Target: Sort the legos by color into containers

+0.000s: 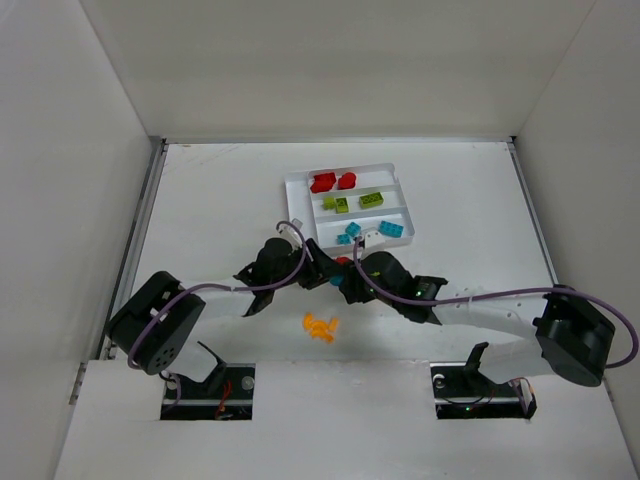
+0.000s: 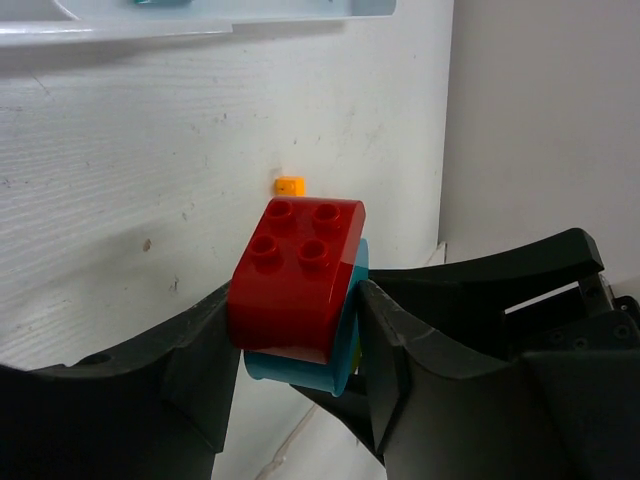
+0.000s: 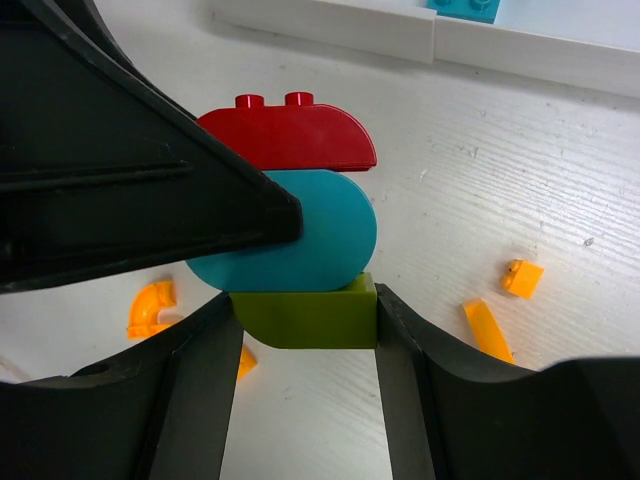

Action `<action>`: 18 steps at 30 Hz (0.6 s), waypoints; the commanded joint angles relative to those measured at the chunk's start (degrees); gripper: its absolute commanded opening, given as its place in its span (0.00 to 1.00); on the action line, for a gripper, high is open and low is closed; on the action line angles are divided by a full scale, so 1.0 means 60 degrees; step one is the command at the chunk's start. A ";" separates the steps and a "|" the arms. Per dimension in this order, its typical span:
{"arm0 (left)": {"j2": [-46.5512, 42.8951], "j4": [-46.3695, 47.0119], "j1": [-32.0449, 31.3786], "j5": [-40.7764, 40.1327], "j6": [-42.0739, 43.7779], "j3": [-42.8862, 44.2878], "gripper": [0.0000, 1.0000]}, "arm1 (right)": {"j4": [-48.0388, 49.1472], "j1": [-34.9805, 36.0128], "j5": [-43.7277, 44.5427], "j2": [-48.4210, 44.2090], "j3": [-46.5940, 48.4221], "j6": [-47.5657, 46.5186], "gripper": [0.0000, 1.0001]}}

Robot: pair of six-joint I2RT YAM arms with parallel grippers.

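Note:
A stack of three joined legos, red (image 2: pixel 300 270) on teal (image 2: pixel 300 372) on lime green (image 3: pixel 305 312), hangs between both grippers just in front of the white tray (image 1: pixel 340 171). My left gripper (image 2: pixel 295 340) is shut on the red and teal bricks. My right gripper (image 3: pixel 305 330) is shut on the green brick below them. In the top view the grippers meet tip to tip, left gripper (image 1: pixel 325 272), right gripper (image 1: pixel 352 280). The tray holds red bricks (image 1: pixel 333 181) in the far slot, green bricks (image 1: pixel 355 202) in the middle and teal bricks (image 1: pixel 372 232) in the near one.
Several small orange pieces (image 1: pixel 320 326) lie loose on the table in front of the grippers; some show in the right wrist view (image 3: pixel 485 328) and one in the left wrist view (image 2: pixel 290 185). The tray's near wall (image 3: pixel 330 25) is close behind the stack.

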 commanded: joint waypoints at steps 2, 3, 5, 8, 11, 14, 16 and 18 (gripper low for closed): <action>-0.0082 0.0697 -0.0058 0.0202 -0.0107 -0.0126 0.35 | 0.0746 0.0015 -0.0131 -0.0272 0.0123 0.0111 0.54; -0.0126 0.0697 -0.0043 0.0173 -0.0107 -0.0126 0.32 | 0.0790 0.0000 -0.0145 -0.0287 0.0094 0.0126 0.54; -0.0228 0.0697 0.0044 0.0143 -0.0121 -0.0184 0.25 | 0.0892 -0.0043 -0.0204 -0.0330 0.0021 0.0140 0.54; -0.0477 0.0740 0.0249 -0.0003 -0.0165 -0.0315 0.18 | 0.1068 -0.0044 -0.0291 -0.0476 -0.0155 0.0214 0.54; -0.0857 0.0770 0.0688 -0.0106 -0.0224 -0.0491 0.16 | 0.1098 -0.0044 -0.0438 -0.0725 -0.0272 0.0214 0.54; -0.1282 0.0668 0.1171 -0.0077 -0.0224 -0.0609 0.15 | 0.1098 -0.0044 -0.0570 -0.0989 -0.0404 0.0258 0.54; -0.1517 0.0609 0.1450 -0.0018 -0.0195 -0.0667 0.15 | 0.1083 -0.0044 -0.0614 -0.1136 -0.0448 0.0258 0.54; -0.1707 0.0507 0.1699 0.0069 -0.0165 -0.0711 0.15 | 0.1039 -0.0058 -0.0629 -0.1268 -0.0463 0.0258 0.54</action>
